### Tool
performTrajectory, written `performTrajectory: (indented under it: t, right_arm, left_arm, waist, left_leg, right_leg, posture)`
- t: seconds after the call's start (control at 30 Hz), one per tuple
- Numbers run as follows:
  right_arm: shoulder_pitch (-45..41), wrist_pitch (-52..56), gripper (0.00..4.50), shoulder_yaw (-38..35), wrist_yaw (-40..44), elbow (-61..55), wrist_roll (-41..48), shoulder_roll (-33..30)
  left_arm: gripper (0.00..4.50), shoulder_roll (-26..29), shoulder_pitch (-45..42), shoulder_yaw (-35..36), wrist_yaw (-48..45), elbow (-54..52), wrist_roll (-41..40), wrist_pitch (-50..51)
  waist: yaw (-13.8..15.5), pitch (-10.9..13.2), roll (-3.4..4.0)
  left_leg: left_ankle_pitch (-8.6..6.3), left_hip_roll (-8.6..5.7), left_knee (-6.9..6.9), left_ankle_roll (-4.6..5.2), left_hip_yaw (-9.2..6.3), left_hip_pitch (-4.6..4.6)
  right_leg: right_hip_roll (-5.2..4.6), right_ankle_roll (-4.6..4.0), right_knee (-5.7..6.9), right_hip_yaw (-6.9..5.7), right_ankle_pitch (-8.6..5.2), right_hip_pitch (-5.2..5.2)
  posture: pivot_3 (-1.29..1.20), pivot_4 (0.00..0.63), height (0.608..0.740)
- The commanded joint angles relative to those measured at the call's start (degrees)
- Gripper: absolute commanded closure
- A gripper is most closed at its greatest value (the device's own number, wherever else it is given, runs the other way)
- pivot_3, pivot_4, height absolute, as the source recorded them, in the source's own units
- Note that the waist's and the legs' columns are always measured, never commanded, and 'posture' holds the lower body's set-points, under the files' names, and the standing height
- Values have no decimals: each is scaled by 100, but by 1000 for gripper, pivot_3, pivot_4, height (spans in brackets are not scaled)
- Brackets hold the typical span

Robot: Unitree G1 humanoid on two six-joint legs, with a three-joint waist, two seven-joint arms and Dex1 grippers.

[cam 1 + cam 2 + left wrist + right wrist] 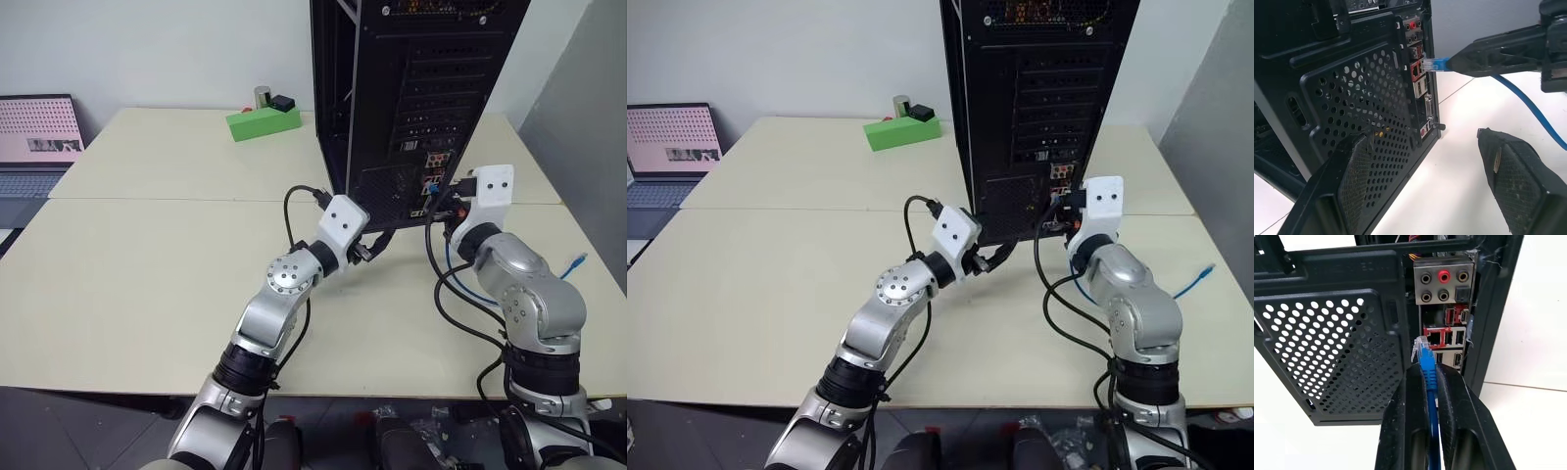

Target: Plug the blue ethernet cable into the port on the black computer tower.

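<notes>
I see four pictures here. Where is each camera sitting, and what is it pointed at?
Left and right eye views: on the head, looking forward and down over both arms at the black computer tower on the table.
Left wrist view: along the open left gripper at the tower's rear; shows the right gripper too.
Right wrist view: along the right gripper's fingers, shut on the blue ethernet cable, toward the port.
Both wrist views share the plug and connectors.
</notes>
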Motion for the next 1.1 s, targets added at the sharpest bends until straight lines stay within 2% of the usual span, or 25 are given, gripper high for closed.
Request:
performTrajectory:
  t: [0.03,0.47,1.1]
  right_arm:
    - [-271,-266,4500,-14,104,185,-114,-70]
    - [-603,-721,4500,51,325,877,-412,-169]
    - [-578,-994,4500,317,472,974,-785,-168]
  left_arm:
    - [933,-14,8,-25,6,-197,82,-108]
    - [933,-33,8,-7,6,-226,167,-101]
    - [933,-29,1,15,8,-207,196,-124]
  waist:
    - [-1,0,0]
    - [-19,0,0]
    - [-86,0,0]
  left_leg:
    - [0,0,0,0,0,0]
    - [0,0,0,0,1,1]
    - [0,1,0,0,2,3]
  right_leg:
    - [0,0,0,1,0,0]
    - [0,0,1,2,0,-1]
    - [1,0,3,3,0,-1]
  posture:
    - [0,150,740]
    - [0,150,740]
    - [0,150,740]
